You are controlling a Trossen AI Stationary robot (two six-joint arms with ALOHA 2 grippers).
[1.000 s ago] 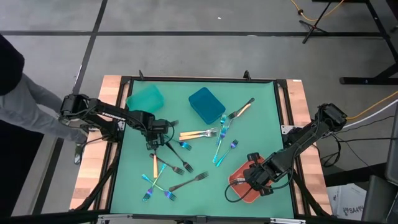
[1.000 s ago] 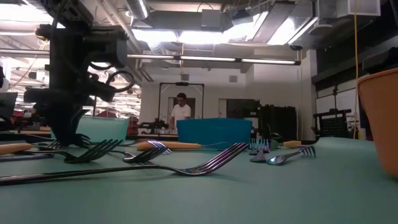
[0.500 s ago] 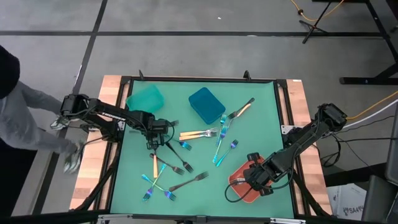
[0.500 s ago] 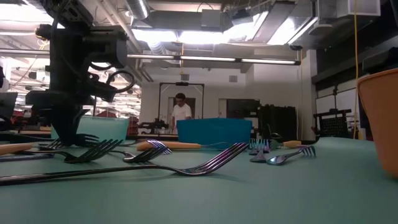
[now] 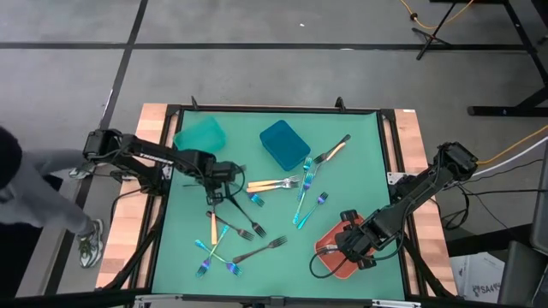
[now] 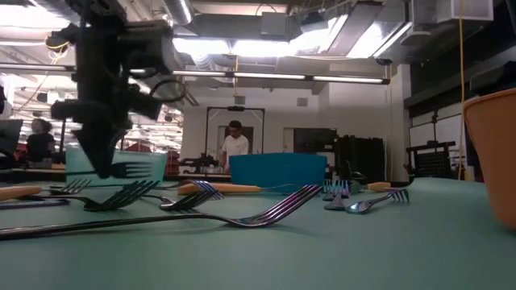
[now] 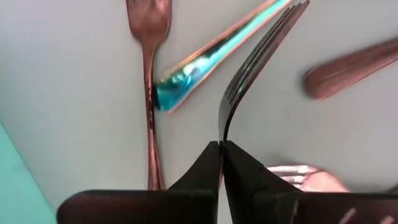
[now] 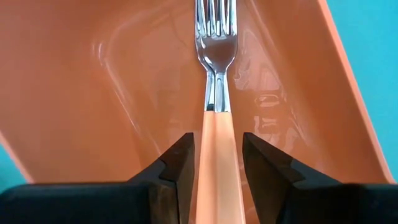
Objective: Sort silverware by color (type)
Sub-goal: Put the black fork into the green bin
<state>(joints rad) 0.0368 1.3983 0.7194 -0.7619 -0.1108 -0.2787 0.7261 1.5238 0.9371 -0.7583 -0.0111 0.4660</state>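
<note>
**Left arm lifts a black fork, right arm over the red bin**

Nearest, the right gripper (image 8: pixel 212 165) hangs in the red bin (image 5: pixel 330 246), its jaws spread either side of a gold-handled fork (image 8: pixel 215 93) (touching or not, unclear). Farther, the left gripper (image 7: pixel 221 149) has its jaws pressed together on a black fork (image 6: pixel 129 169), held clear of the counter (image 5: pixel 360 162). Other forks (image 5: pixel 231 235) lie scattered below. Beyond stand the blue bin (image 5: pixel 284 144) and teal bin (image 5: pixel 199 135).
</note>
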